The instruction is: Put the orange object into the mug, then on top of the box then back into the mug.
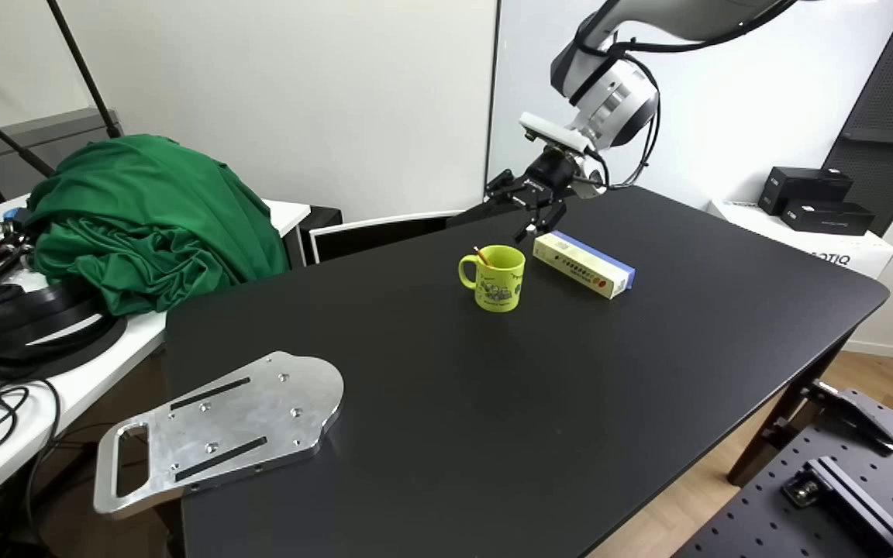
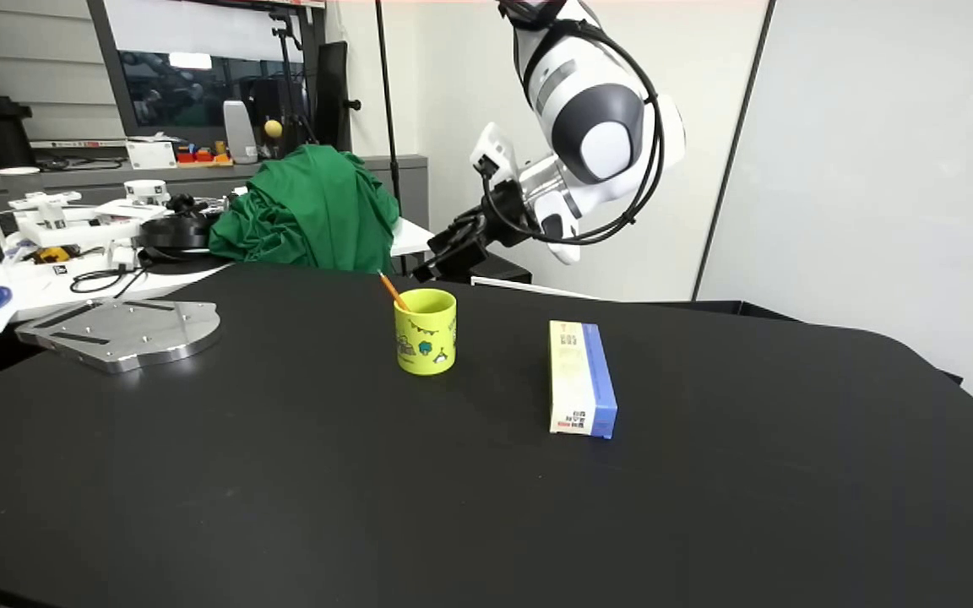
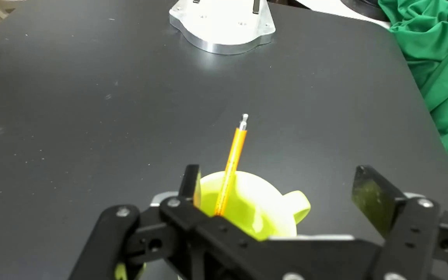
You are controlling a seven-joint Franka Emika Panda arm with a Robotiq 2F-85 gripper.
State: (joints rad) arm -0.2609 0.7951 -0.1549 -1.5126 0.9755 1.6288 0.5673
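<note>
Orange stick (image 3: 231, 167) sits slanted in the lime-green mug (image 1: 499, 293): lower end inside, upper end with its silvery tip out past the rim. In the wrist view, near the centre of the frame, the barrel crosses the far rim; the mug's handle shows to the right of it.

Gripper (image 3: 278, 184): fingers spread wide across the lower part of the wrist view, nothing pinched. In both exterior views it hangs apart from the mug, above it in the frame.

Box (image 2: 571, 380) lies on the black table (image 1: 454, 434), right of the mug in both exterior views, not touching it. Metal plate (image 1: 245, 411), lower left of the frame in an exterior view, well apart.

Stage (judged): stick in mug fits either the first placement or the final return; cannot tell which.

Handling (estimate): light, stiff, smooth; the thin barrel may slip or roll between the pads. Best hold: the orange barrel just above the rim, pads square across it. Avoid the slim tip; little surface there. Draw out along the slant; a sideways pull could tip the mug, which looks light. If the box is next, lay lengthwise and release low, since the stick may roll off.
</note>
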